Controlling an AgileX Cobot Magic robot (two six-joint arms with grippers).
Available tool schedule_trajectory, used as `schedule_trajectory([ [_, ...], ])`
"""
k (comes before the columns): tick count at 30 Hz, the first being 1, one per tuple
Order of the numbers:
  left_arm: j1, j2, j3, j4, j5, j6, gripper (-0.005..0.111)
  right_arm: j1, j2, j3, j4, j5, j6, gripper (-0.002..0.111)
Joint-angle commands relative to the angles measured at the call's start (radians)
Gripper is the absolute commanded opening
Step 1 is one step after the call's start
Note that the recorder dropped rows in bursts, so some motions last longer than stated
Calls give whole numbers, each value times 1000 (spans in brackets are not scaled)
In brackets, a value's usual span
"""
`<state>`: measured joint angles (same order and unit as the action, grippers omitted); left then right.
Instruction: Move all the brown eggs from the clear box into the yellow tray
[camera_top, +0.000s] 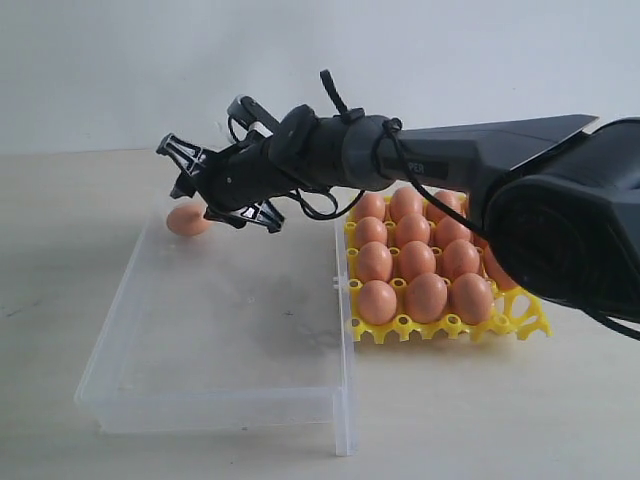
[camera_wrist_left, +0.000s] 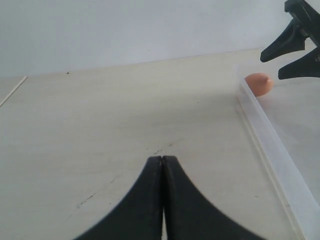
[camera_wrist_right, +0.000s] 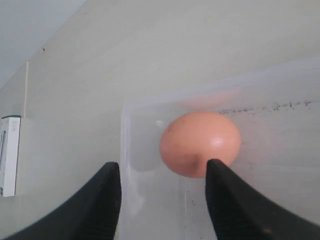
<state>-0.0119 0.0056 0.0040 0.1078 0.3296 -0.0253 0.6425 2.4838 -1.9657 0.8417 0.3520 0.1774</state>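
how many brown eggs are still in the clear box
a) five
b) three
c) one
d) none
c: a single brown egg lies in the far corner of the clear box, on the left of the exterior view. It is the only one in the box, and the other eggs already sit in the yellow tray.

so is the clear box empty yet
Not empty: one brown egg lies in a far corner of the clear box, just ahead of the open right gripper.
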Motion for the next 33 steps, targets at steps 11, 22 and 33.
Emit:
schedule_trajectory([
  [11, 1, -6, -4, -3, -12, -4, 0, 8, 52, -58, -55, -11, 8, 67],
  [22, 1, -6, -4, -3, -12, -4, 0, 8, 75, -58, -86, -25, 10, 67],
  [33, 1, -6, -4, -3, -12, -4, 0, 10, 83, -58, -114, -85, 62, 67],
])
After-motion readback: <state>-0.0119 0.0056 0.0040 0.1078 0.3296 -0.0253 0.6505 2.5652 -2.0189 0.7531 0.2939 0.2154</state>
